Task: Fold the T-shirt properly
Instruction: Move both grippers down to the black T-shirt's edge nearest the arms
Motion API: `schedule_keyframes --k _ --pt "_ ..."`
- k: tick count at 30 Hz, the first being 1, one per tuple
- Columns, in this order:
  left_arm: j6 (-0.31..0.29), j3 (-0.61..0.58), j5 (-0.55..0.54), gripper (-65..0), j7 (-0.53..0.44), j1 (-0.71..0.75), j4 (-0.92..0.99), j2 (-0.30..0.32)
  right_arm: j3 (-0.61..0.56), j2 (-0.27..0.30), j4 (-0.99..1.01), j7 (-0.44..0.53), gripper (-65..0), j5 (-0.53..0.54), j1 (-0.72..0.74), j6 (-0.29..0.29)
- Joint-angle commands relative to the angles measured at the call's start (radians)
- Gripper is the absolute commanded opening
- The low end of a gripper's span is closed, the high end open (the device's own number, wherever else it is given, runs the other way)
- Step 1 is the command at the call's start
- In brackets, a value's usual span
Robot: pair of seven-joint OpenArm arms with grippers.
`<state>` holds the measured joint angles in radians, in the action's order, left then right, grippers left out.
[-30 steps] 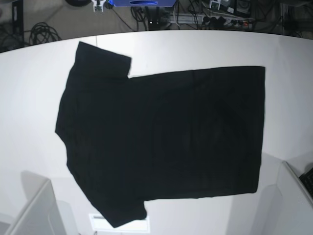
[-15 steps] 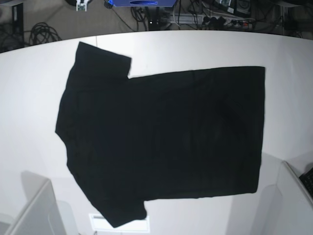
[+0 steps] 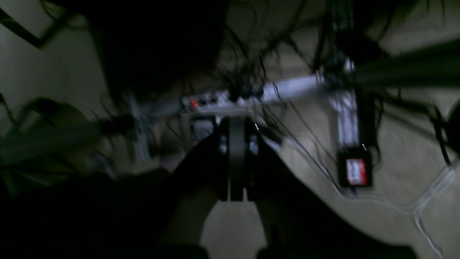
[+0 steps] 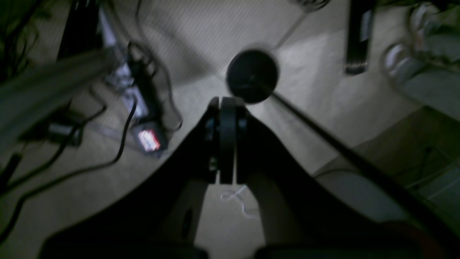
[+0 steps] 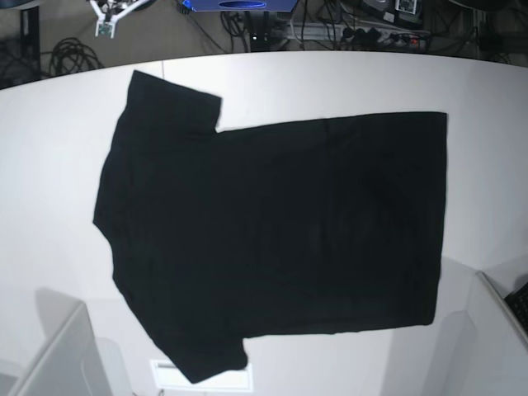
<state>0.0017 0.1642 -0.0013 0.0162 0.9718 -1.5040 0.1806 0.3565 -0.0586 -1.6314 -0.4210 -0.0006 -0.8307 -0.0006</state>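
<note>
The black T-shirt [image 5: 272, 231] lies flat on the white table [image 5: 49, 190], plain black side up, collar end to the left and hem to the right. No print shows. My left gripper [image 3: 231, 124] is shut and empty, facing the floor and its cables; in the base view only its tip [image 5: 404, 7] shows past the table's far edge. My right gripper [image 4: 227, 102] is also shut and empty over the floor, and its tip [image 5: 107, 15] shows at the top left. Both grippers are well away from the shirt.
A power strip [image 3: 251, 95] and several cables lie on the floor behind the table. A black round base [image 4: 252, 76] stands on the floor. Grey housings sit at the front left [image 5: 58, 355] and front right [image 5: 495, 330]. A white label [image 5: 223, 379] lies under the lower sleeve.
The two gripper tips at the top edge have moved apart, the left one further left and the right one further right. The T-shirt has not moved.
</note>
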Motion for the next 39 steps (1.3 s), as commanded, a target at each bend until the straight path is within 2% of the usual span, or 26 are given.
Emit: schedule_keyframes --k 1,8,12,16,21,24,27,31,33,34,36,38,39 --pt "0.005 0.007 0.002 -65.0 -0.017 0.034 -0.040 0.004 0.020 0.003 -0.043 0.001 -65.0 0.001 -0.020 -0.006" --pt "0.004 0.028 0.001 -65.0 -0.012 0.106 -0.281 0.006 0.082 0.001 -0.232 -0.045 -65.0 0.003 -0.009 -0.006" --pt "0.004 0.018 0.001 -65.0 -0.012 0.098 -0.347 0.006 0.085 -0.027 -0.307 -0.045 -65.0 0.001 0.030 -0.006" --pt "0.004 0.025 0.001 -65.0 -0.012 0.085 -0.381 0.006 0.072 -0.034 -0.338 -0.045 -65.0 0.003 0.096 -0.005" --pt "0.004 0.041 -0.007 -65.0 -0.012 0.037 -0.386 0.006 -0.012 -0.033 -0.339 -0.045 -65.0 0.003 0.146 -0.005" --pt "0.004 0.042 -0.111 -65.0 -0.012 -0.004 -0.389 0.006 -0.067 -0.033 -0.349 -0.045 -65.0 0.003 0.164 -0.005" --pt "0.004 0.050 -0.223 -65.0 -0.012 -0.034 -0.389 0.050 -0.107 -0.042 -0.364 -0.045 -65.0 0.004 0.182 -0.005" --pt "0.004 0.057 -0.279 -65.0 -0.012 -0.064 -0.386 0.092 -0.139 -0.051 -0.364 -0.045 -38.3 0.006 0.204 -0.005" --pt "0.004 0.057 -0.279 -65.0 -0.012 -0.080 -0.383 0.102 -0.141 -0.051 -0.364 -0.045 -28.8 0.052 0.213 -0.005" --pt "0.004 0.057 -0.279 -65.0 -0.012 -0.086 -0.381 0.106 -0.136 -0.047 -0.364 -0.045 -25.1 0.107 0.215 -0.005" --pt "0.004 0.073 -0.280 -65.0 -0.012 -0.090 -0.373 0.106 -0.109 -0.027 -0.363 -0.045 -23.1 0.231 0.218 -0.005" --pt "0.004 0.105 -0.283 -65.0 -0.012 -0.095 -0.369 0.099 -0.075 -0.001 -0.358 -0.045 -25.2 0.360 0.222 -0.005" --pt "0.004 0.119 -0.283 -62.7 -0.012 -0.112 -0.367 0.099 -0.060 0.016 -0.355 -0.045 -26.6 0.416 0.225 -0.005"
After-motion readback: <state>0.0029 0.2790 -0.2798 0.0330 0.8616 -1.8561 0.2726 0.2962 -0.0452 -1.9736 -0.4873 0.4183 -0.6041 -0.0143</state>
